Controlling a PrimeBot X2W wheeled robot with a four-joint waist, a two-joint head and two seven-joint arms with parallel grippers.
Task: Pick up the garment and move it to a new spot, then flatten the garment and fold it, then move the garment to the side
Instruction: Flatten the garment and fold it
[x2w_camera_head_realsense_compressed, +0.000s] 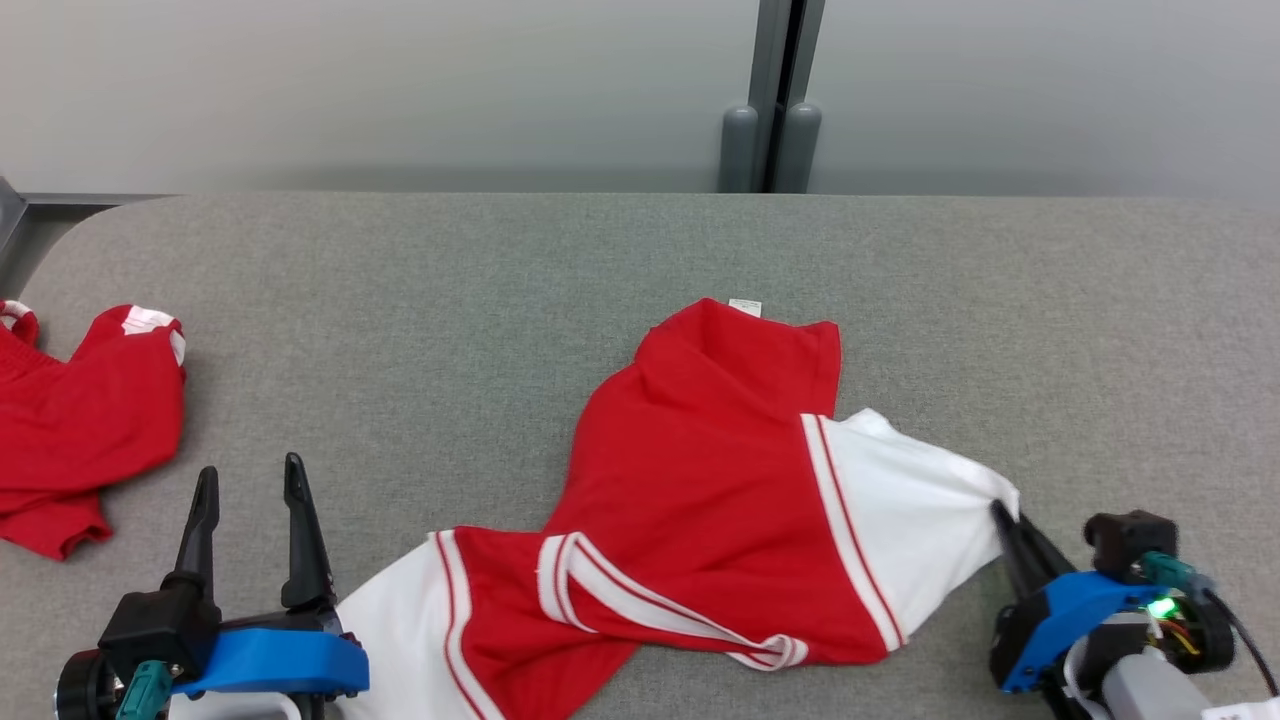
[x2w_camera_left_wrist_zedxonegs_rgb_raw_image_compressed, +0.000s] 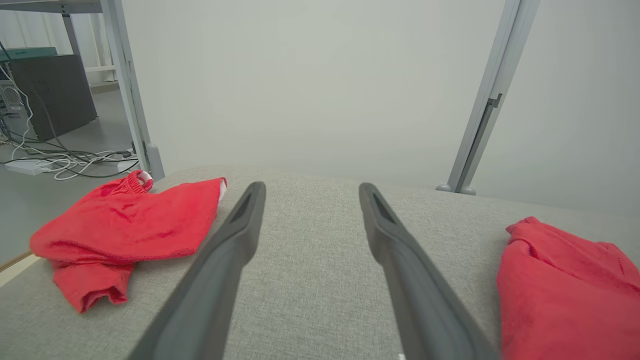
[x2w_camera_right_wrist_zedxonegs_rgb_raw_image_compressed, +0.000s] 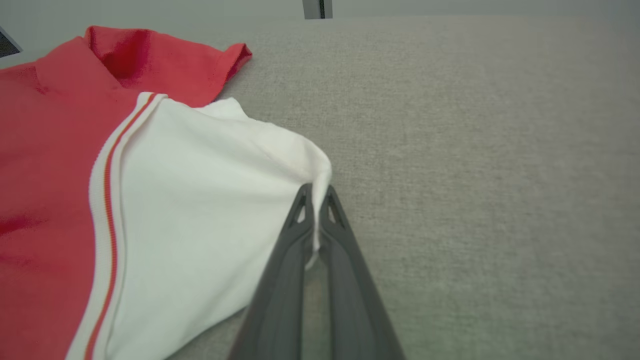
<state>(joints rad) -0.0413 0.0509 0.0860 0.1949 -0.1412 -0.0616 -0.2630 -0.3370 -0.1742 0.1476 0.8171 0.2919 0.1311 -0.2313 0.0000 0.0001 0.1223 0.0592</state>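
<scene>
Right gripper: my fingers shut tight, pinching edge of white sleeve of red-and-white shirt; cloth puckers at my tips. Shirt lies rumpled on grey fabric table, centre to right in head view, small label at its far end. Its other white end trails to near edge, just beside left gripper. Left gripper: my fingers spread wide, holding nothing, pointing across bare table. Red garment lies at table's left edge, well apart from shirt.
</scene>
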